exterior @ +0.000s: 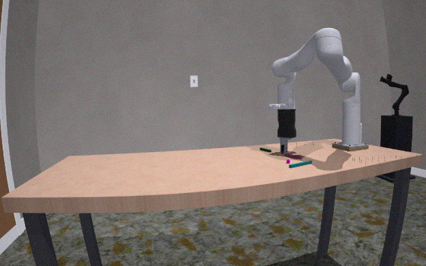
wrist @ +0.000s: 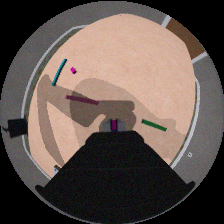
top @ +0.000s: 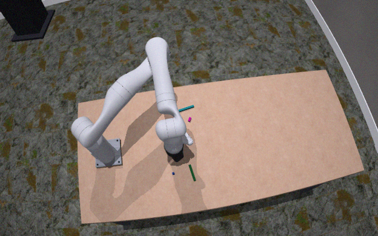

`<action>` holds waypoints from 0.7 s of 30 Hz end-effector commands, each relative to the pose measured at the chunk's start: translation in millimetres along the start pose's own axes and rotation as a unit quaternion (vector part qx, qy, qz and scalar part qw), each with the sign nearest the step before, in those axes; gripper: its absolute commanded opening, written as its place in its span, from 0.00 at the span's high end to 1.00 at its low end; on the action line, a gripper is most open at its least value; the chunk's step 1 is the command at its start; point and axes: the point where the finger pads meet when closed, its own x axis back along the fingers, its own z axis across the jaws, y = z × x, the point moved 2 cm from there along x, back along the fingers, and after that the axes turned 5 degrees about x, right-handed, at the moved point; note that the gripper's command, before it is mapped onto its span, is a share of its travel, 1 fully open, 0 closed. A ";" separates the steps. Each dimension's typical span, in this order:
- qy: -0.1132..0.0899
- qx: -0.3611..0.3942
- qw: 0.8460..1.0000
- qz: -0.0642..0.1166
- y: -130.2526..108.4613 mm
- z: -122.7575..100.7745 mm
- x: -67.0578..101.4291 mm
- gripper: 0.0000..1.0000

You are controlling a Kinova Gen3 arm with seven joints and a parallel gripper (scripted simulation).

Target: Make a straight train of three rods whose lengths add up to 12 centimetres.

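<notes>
From the top, the arm's wrist hides the claw, low over the tabletop. The green rod lies just beyond it and the blue rod is near. The turquoise rod and a loose magenta rod sit on the far side of the wrist.

The exterior view has the claw pointing straight down, its tips close to the board between the green rod and a pink rod.

And in the wrist view, there it is: the claw is pinching a short magenta-looking piece, with the green rod off to one side. If green is the train's anchor, the held piece should be turned along green's line and butted close to its end. It needs to go down flat before release, without nudging blue or pink.
</notes>
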 end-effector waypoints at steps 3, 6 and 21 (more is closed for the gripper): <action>0.000 0.000 1.000 0.001 -0.3 0.2 0.5 0.76; 0.000 0.000 1.000 0.001 -0.3 0.2 0.5 0.70; 0.000 0.000 1.000 0.001 -0.3 0.2 0.5 0.46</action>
